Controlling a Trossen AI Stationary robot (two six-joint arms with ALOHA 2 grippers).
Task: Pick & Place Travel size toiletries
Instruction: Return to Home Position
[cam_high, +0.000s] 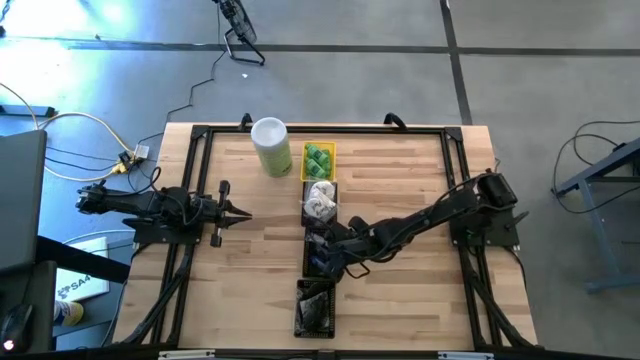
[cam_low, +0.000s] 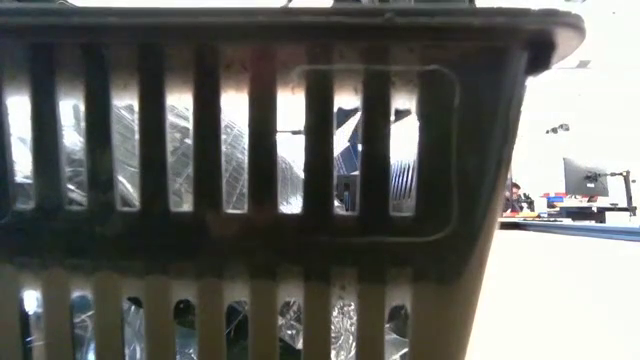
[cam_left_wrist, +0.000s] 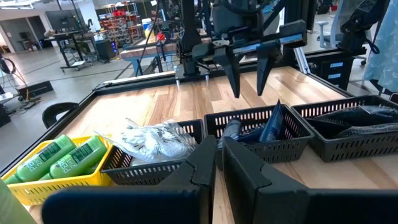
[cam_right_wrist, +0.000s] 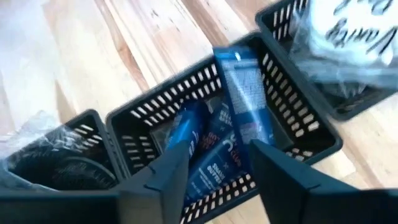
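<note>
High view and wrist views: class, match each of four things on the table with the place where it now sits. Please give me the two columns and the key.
Things: 1. green bottles; 2. white wrapped pieces; 3. blue tubes; 4. canister.
Places: a. second black basket, under the open right gripper; b. yellow basket; c. bare table, beside the yellow basket; d. first black basket, next to the yellow one.
Pairs: 1-b, 2-d, 3-a, 4-c. The left gripper waits at the table's left side.

A robotics lab or workshop: bare concrete floor (cam_high: 400, 80) strewn with cables (cam_high: 85, 118); stocked shelves (cam_left_wrist: 121, 14); a monitor (cam_low: 585, 177) beyond.
</note>
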